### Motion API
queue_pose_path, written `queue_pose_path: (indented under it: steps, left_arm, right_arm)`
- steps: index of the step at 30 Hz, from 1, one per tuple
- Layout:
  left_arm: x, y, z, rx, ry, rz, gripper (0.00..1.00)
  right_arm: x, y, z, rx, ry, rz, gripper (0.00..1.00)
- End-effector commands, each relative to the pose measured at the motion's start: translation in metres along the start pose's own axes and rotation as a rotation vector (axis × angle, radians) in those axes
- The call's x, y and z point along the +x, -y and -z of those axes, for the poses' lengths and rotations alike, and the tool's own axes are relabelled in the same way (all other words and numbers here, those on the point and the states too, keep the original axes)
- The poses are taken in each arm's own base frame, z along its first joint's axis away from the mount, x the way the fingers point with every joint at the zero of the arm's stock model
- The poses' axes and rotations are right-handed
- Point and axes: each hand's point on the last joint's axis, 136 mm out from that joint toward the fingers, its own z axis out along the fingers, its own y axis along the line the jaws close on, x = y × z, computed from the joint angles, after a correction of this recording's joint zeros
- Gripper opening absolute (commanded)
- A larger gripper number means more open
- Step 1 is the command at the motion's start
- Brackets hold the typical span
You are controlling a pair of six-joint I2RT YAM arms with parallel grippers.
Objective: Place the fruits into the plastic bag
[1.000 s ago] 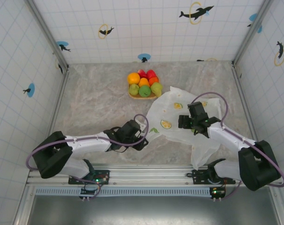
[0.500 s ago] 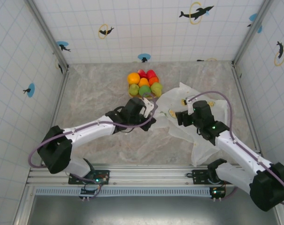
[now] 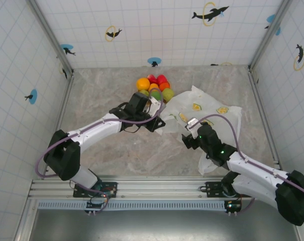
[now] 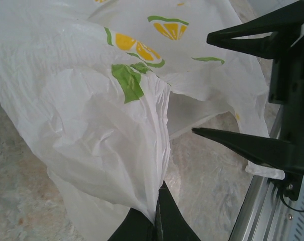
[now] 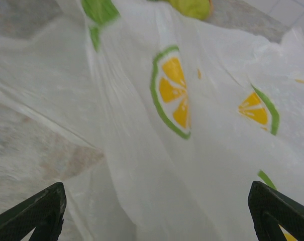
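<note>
Overhead, fruits [image 3: 154, 86]: orange, red, green and yellow-green toy pieces lie heaped together on the marble-patterned table [image 3: 101, 100], at 12 o'clock from the left gripper. All are outside the bag, the nearest just beside its edge.
Overhead, plastic bag [image 3: 207, 113]: translucent white film with lemon-slice prints lies crumpled across the table's right half, at 4 o'clock from the fruit heap.
Overhead, left gripper [image 3: 158, 120]: sits against the bag's 9 o'clock edge.
Overhead, right gripper [image 3: 187, 139]: sits at the bag's 7 o'clock corner, pointing toward 10 o'clock.
Left wrist, left gripper [image 4: 156, 213]: its fingers are pressed together at 6 o'clock in the frame, pinching a gathered fold of the bag.
Left wrist, plastic bag [image 4: 91, 130]: rises from the pinch toward 11 o'clock, with a lemon slice and a green leaf showing near 12.
Left wrist, right gripper [image 4: 200, 84]: at 3 o'clock, its two black fingers are spread wide with bag film between them. Contact cannot be told.
Left wrist, rail [image 4: 262, 221]: aluminium, at 5 o'clock.
Right wrist, right gripper [image 5: 156, 188]: its fingers stand far apart at 7 and 5 o'clock, grasping nothing.
Right wrist, plastic bag [image 5: 202, 165]: lies spread beneath, lemon slices at centre and 3 o'clock.
Right wrist, yellow-green fruit [image 5: 192, 6]: at 12 o'clock, beyond the bag.
</note>
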Motion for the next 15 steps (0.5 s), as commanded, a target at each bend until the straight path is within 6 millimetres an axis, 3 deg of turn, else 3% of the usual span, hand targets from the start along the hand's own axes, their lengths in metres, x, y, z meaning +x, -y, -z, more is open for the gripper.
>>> queue_pose_path:
  steps: [1,6,9,15]
  left_arm:
    - [-0.003,0.003,0.002,0.031,-0.022,-0.026,0.00]
    - [-0.004,0.000,0.002,0.029,-0.022,-0.031,0.00]
    - [-0.006,-0.004,0.001,0.022,-0.014,-0.029,0.00]
    - [-0.024,-0.016,-0.004,-0.019,0.045,-0.022,0.00]
  right_arm:
    - [-0.005,0.024,-0.002,0.160,0.047,0.013,0.95]
    - [0.002,0.029,-0.008,0.207,0.031,0.061,0.88]
    - [0.003,0.033,-0.011,0.234,0.027,0.061,0.69]
    - [-0.013,0.035,-0.014,0.212,0.024,-0.003,0.17]
